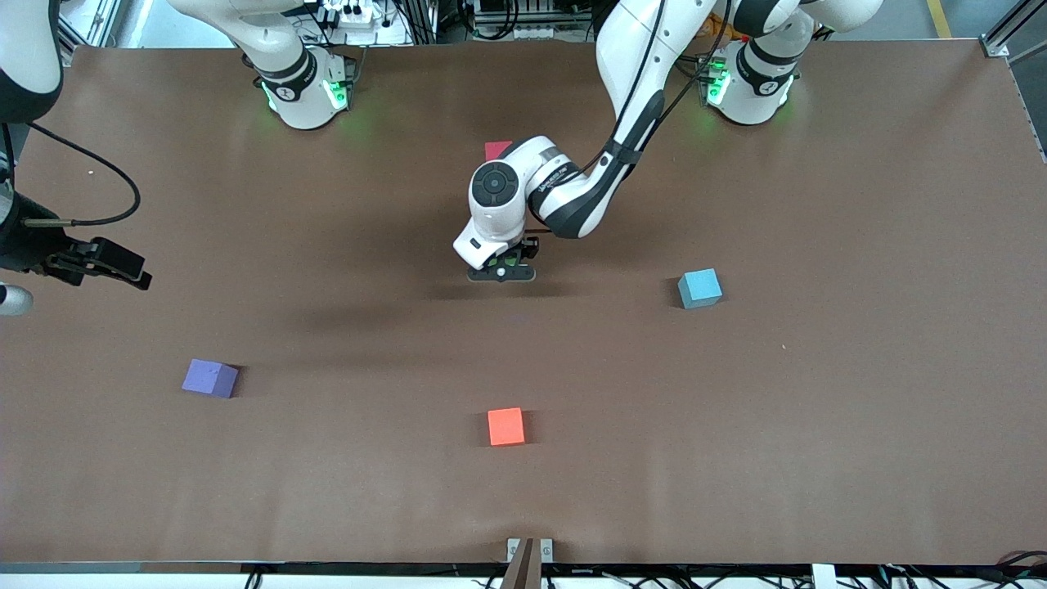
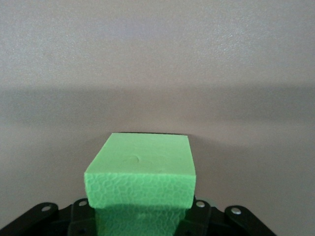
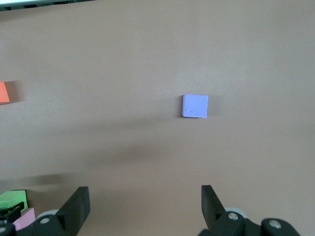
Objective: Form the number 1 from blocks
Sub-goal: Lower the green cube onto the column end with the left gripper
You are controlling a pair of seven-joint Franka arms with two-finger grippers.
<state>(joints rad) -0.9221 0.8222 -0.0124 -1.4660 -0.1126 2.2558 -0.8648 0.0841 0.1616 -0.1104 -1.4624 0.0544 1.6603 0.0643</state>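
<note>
A: What is hard to make out here?

B: A red block [image 1: 496, 150] peeks out from under the left arm's wrist; only a corner shows. In the right wrist view a pink block [image 3: 24, 218] is cut off at the frame's edge, just beside the green block [image 3: 13, 199].

A: And the left hand?

B: The left hand [image 1: 501, 272] is low over the middle of the table [image 1: 859, 409], clenched on the green block [image 2: 141, 177]. From the front the block is nearly hidden by the fingers. Up close it is a matte foam cube with a pebbled side face and a smooth top bearing a small dent.

A: The right hand?

B: The right hand [image 3: 143, 206] waits up at the right arm's end of the table, fingers spread wide and holding nothing, looking down on the purple block [image 3: 195, 106].

A: The other cubes?

B: The purple block [image 1: 210, 378] lies toward the right arm's end. An orange-red block [image 1: 506, 426] lies nearest the front camera, mid-table. A light blue block [image 1: 699, 288] sits toward the left arm's end. All are well apart, with soft matte faces and square edges.
</note>
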